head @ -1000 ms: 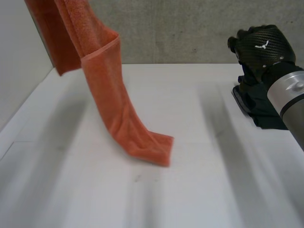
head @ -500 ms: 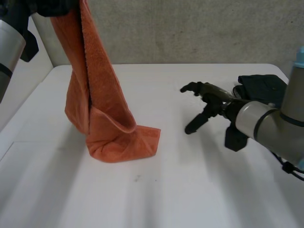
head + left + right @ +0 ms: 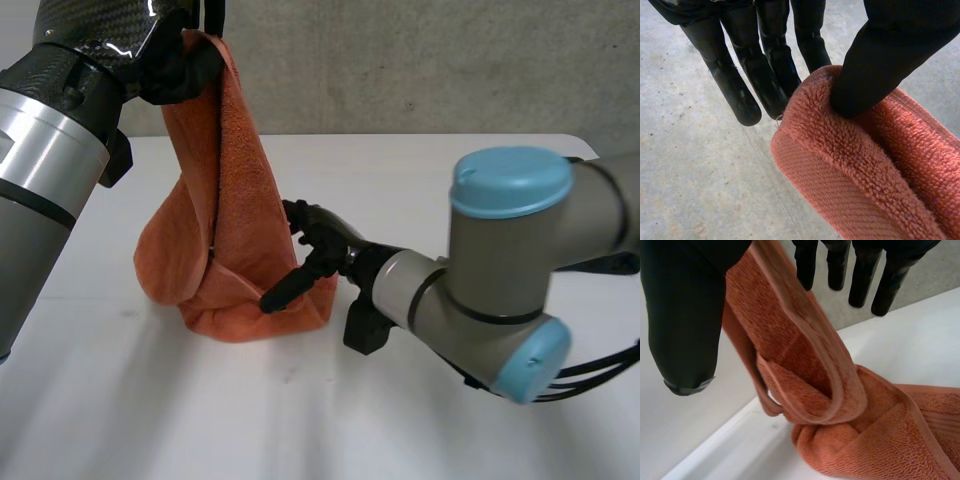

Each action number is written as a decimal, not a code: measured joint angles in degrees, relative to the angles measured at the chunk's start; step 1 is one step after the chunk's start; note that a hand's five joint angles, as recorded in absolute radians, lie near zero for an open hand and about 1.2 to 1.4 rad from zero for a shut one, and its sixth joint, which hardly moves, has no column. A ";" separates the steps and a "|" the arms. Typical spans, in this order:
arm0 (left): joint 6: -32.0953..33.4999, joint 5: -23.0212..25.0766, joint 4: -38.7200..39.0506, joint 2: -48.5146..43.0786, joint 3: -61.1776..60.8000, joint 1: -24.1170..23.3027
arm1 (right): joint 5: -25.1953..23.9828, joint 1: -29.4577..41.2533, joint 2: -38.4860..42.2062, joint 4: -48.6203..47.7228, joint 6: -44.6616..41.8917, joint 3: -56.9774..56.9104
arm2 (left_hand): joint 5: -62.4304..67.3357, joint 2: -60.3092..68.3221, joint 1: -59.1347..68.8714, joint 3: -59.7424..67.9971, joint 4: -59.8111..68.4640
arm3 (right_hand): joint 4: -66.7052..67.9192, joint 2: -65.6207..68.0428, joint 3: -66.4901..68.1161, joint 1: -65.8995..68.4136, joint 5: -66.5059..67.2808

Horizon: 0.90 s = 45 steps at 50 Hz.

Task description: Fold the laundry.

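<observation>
An orange towel (image 3: 225, 200) hangs from my left hand (image 3: 178, 62), high at the table's back left. Its lower end lies bunched on the white table (image 3: 420, 170). In the left wrist view the thumb (image 3: 880, 65) pinches the towel's folded top edge (image 3: 860, 165) against the fingers (image 3: 765, 65). My right hand (image 3: 325, 240) reaches in from the right, low at the towel's bottom. Its fingers are straight and spread, and their tips are clear of the cloth. In the right wrist view a hanging band of towel (image 3: 800, 350) passes between the thumb (image 3: 685, 315) and the fingers (image 3: 860, 275).
A grey concrete wall (image 3: 420, 60) stands behind the table. My right arm (image 3: 500, 280) lies across the middle and right of the table. The table's left edge (image 3: 60, 250) runs close by the towel.
My right hand has swept left across the table and reached the towel's bottom. My left arm has come further into view, and the towel's lower end has bunched up more.
</observation>
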 measured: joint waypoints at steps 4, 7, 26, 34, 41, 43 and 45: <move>-0.02 -0.14 -0.09 0.65 0.00 -0.53 | 2.71 0.94 4.74 -0.98 -0.14 -3.47 | 0.00 0.00 0.00 0.00 0.00 | 21.60 23.43 22.32 19.26 20.25; -0.02 -0.21 -0.06 1.40 0.00 -0.77 | 4.31 1.06 8.00 -1.67 -0.75 -6.33 | 0.00 0.00 0.00 0.00 0.00 | 46.81 47.98 47.42 40.59 44.94; 6.03 -3.51 6.97 -7.40 14.61 5.96 | 13.96 -6.67 1.50 -8.08 -44.72 -42.32 | 0.00 0.06 0.00 0.05 0.03 | 53.73 53.36 53.97 44.72 52.24; 7.53 -5.96 13.56 -9.71 15.46 7.37 | 10.11 -6.81 -1.24 -7.78 -47.64 -40.89 | 0.00 0.06 0.00 0.05 0.03 | 53.74 53.36 53.97 44.72 52.33; 7.24 -5.65 15.52 -9.99 5.89 7.23 | 8.96 -7.09 -3.36 2.13 -53.35 -26.29 | -0.01 0.06 0.00 0.05 0.03 | 49.38 49.00 49.92 41.28 48.60; 7.18 -5.17 15.41 -9.84 2.92 7.02 | 9.19 -7.11 -3.58 4.20 -54.53 -21.76 | 0.00 0.06 0.00 0.05 0.03 | 36.30 36.42 36.82 29.35 36.31; 7.14 -4.69 15.32 -9.61 0.70 6.80 | 9.49 -7.08 -3.68 5.43 -54.29 -17.85 | 0.00 0.06 0.00 0.05 0.04 | 21.77 21.71 22.29 16.79 21.65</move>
